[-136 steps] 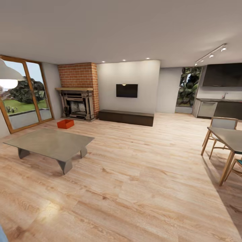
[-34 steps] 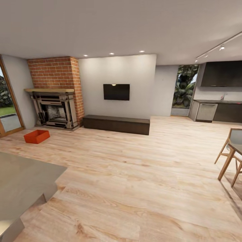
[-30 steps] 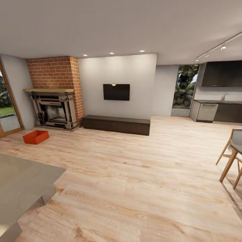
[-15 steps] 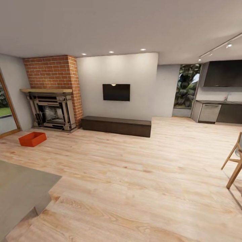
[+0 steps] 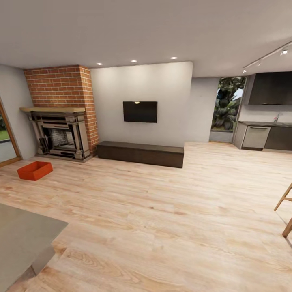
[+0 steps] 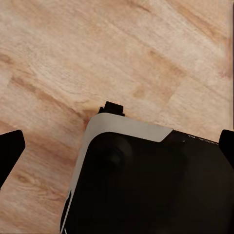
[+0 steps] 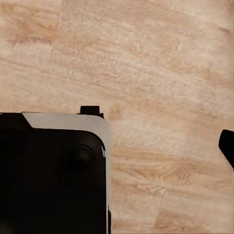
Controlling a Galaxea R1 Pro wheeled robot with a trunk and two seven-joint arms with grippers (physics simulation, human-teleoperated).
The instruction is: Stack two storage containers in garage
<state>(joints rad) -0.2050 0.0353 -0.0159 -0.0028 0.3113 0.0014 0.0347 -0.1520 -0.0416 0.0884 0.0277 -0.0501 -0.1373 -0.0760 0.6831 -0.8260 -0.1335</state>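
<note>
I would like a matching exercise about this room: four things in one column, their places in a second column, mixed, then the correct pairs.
Things:
1. storage container
2. television
3. long dark chest
4. grey table

Places:
A. on the white wall
B. nearest the camera, lower left corner
C. on the wood floor before the fireplace
D. along the wall's foot, under the screen

Pairs: 1-C, 2-A, 3-D, 4-B

You have in head view: storage container (image 5: pixel 34 170) ×1 | fireplace (image 5: pixel 60 136) ×1 | dark chest (image 5: pixel 140 153) ×1 | wall screen (image 5: pixel 140 112) ×1 | grey table (image 5: pixel 22 235) ×1 | ceiling spots (image 5: pixel 134 61) ×3
</note>
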